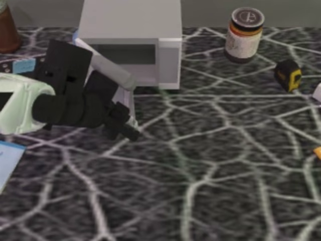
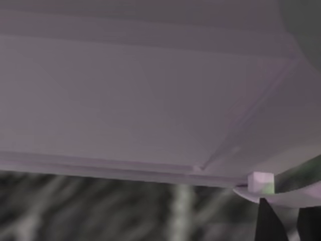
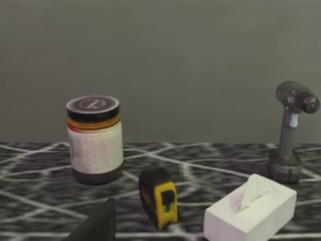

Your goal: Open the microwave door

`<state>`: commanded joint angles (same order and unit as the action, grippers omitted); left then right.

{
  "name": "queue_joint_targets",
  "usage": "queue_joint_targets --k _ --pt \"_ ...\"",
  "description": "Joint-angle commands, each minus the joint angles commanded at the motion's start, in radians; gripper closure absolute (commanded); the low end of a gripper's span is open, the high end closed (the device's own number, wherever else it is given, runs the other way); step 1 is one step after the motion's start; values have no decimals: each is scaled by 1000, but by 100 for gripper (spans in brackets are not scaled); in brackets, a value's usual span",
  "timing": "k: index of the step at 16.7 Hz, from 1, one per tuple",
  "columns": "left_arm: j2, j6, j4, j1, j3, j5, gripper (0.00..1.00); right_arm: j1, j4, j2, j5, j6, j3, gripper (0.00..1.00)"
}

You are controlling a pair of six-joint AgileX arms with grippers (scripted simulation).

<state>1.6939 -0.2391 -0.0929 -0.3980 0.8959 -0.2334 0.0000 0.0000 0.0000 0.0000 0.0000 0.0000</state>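
Observation:
The microwave [image 1: 130, 20] stands at the back of the table, left of centre, with its dark cavity [image 1: 125, 54] exposed and the narrow control panel [image 1: 170, 63] at its right. The microwave door [image 1: 113, 68] is swung partly out toward the left front. My left gripper [image 1: 124, 120] sits at the door's free edge, black arm stretching off to the left. In the left wrist view the door [image 2: 150, 100] fills most of the frame, and the dark fingers [image 2: 271, 226] close on its pale handle strip [image 2: 281, 198]. My right arm is out of the top view; one finger [image 3: 98, 226] shows alone.
A jar [image 1: 244, 34] and a yellow tape measure [image 1: 288, 74] stand at the back right. The right wrist view also shows a tissue box [image 3: 249, 211] and a drill [image 3: 289, 133]. A blue-edged sheet [image 1: 7, 160] lies at the left.

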Motion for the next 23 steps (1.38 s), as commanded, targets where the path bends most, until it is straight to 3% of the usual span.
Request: queue_joint_targets --k 23 --pt "-9 -45 -12 21 -8 -35 100 0 0 0 0 0 0 0"
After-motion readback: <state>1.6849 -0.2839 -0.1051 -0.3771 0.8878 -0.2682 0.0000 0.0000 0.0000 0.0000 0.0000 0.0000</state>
